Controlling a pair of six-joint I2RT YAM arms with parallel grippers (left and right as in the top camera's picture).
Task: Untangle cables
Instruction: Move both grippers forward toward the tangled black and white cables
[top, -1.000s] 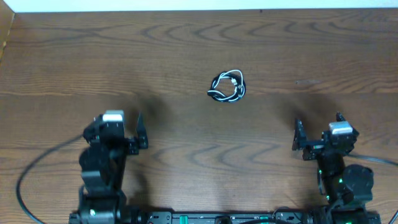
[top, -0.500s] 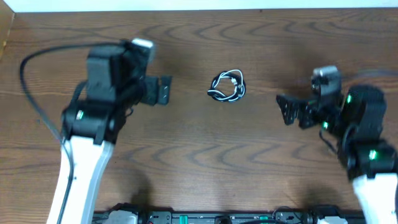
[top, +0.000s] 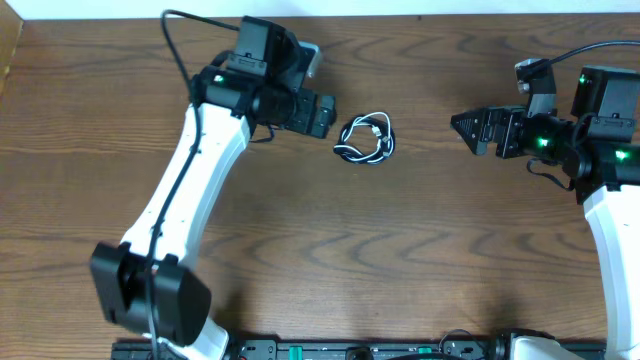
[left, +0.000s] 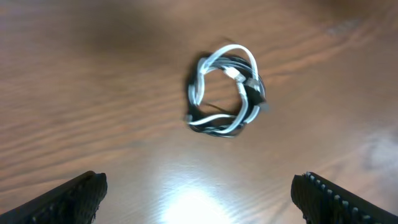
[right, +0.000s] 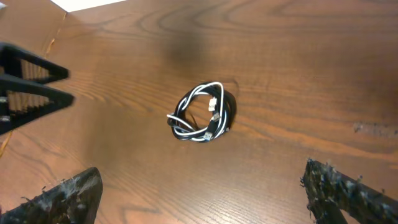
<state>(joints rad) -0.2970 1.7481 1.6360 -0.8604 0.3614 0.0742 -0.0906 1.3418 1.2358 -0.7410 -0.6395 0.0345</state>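
Observation:
The cables, one black and one white, lie twisted together in a small ring-shaped bundle (top: 366, 140) on the wooden table (top: 400, 250). The bundle shows in the left wrist view (left: 225, 92) and the right wrist view (right: 203, 112). My left gripper (top: 322, 114) is open and empty just left of the bundle, fingers pointing toward it; its fingertips sit at the bottom corners of the left wrist view (left: 199, 202). My right gripper (top: 468, 130) is open and empty, further off to the right of the bundle (right: 202, 199).
A thick black arm cable (top: 190, 25) arcs behind the left arm. The table's back edge (top: 320, 14) runs along the top of the overhead view. The left arm's base (top: 150, 290) stands at the front left.
Both arms have risen from their folded rest at the front edge and reached out toward the table's middle. Both grippers now flank the bundle. The bundle has not moved.

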